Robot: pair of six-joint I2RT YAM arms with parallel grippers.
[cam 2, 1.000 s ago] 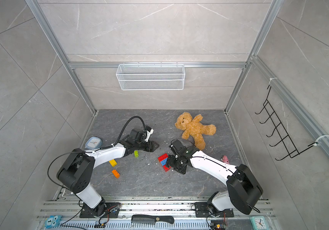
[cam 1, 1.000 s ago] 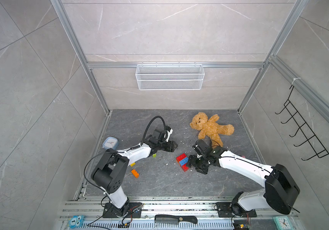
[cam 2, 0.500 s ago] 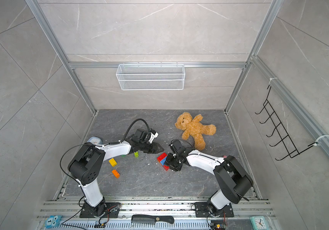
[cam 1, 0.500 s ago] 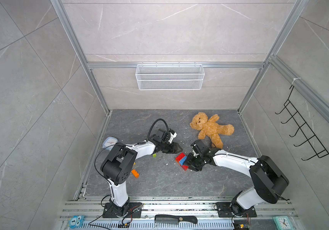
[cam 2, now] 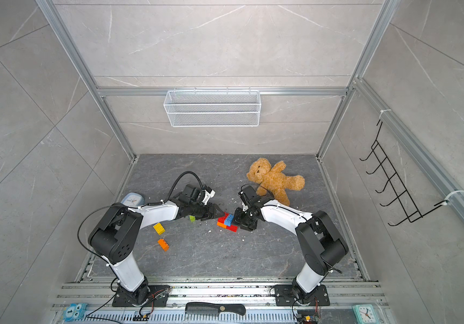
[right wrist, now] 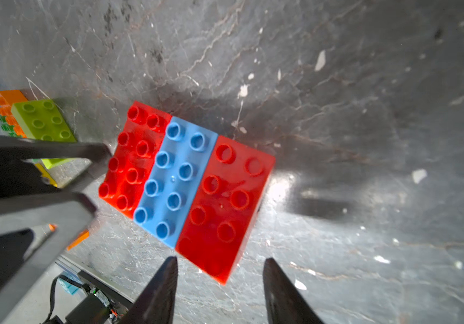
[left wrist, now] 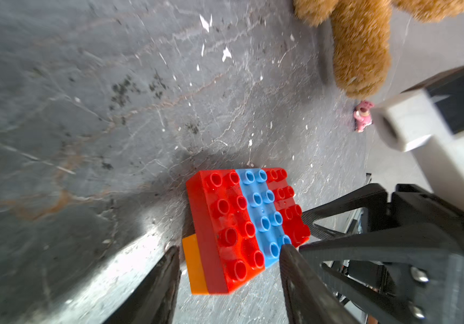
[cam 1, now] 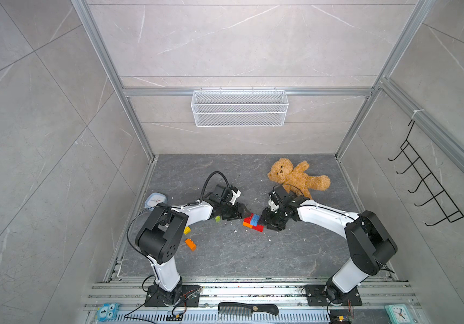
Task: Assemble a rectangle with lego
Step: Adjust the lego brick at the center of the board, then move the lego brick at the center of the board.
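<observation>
Writing: the only mark we can read is a numeral 1 on the blue owl-shaped tag [cam 1: 104,311] by the front rail [cam 1: 253,289]. The lego studs are too blurred for any brand to be made out.
Lego slab: the lego slab [cam 1: 253,222] [cam 2: 226,222] is three bricks, red, blue and red, joined side by side into a flat rectangle. They are glossy plastic with round hollow studs, and an orange base brick [left wrist: 194,263] sits under one edge. The slab lies on the worktop [cam 1: 225,258] between the two arms.
Loose lego: a yellow brick [cam 1: 187,230], a loose orange brick [cam 1: 191,244] and a lime brick [cam 1: 217,218] lie apart on the left arm's side.
Worktop: dark grey, stone-veined and shiny, strewn with white flecks.
Left end effector: the left end effector [left wrist: 229,251] is released, its black tapered fingers apart at one end of the slab. One tip may touch the blue brick [right wrist: 174,179], but we cannot be sure.
Right end effector: the right end effector [right wrist: 219,263] is released and holds nothing. Its pointed fingers are apart, with a red corner of the slab in the gap.
Others: a plush brown teddy bear [cam 1: 295,176] lies behind the right arm. A white wire basket [cam 1: 239,108] hangs on the back wall, and a black toothed comb [cam 1: 247,308] lies by the front rail.
</observation>
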